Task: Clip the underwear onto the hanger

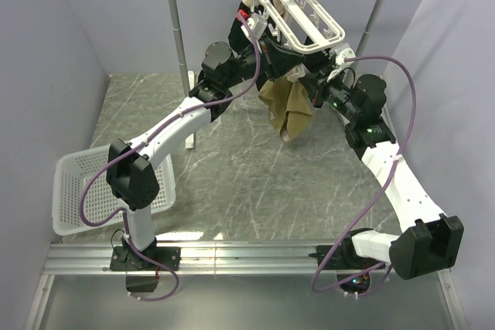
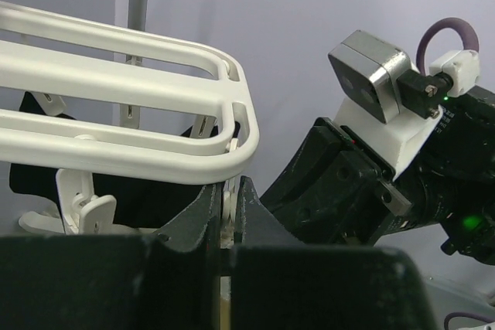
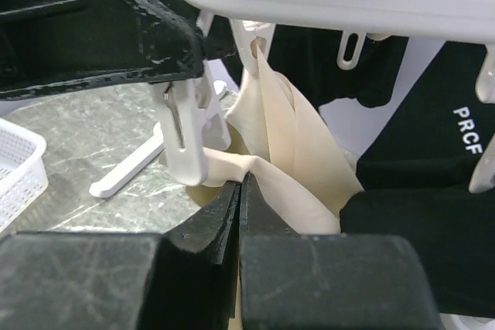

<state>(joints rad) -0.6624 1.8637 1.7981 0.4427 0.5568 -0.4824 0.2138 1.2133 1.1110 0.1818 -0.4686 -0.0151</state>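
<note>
The white hanger (image 1: 298, 7) hangs from the pole rack, with clips dangling under it. The tan underwear (image 1: 288, 107) hangs below it between both grippers. My left gripper (image 2: 227, 205) is shut on a white clip under the corner of the hanger frame (image 2: 139, 161). In the right wrist view one black left finger (image 3: 116, 36) presses the top of that clip (image 3: 186, 141). My right gripper (image 3: 242, 182) is shut on a fold of the underwear (image 3: 309, 152) right beside this clip. The top of the fabric hangs from another clip (image 3: 254, 36).
Black garments (image 3: 433, 160) with white lettering hang on the hanger to the right. The grey-white pole rack (image 1: 178, 36) stands at the back. A white mesh basket (image 1: 73, 191) sits on the marbled table at the left.
</note>
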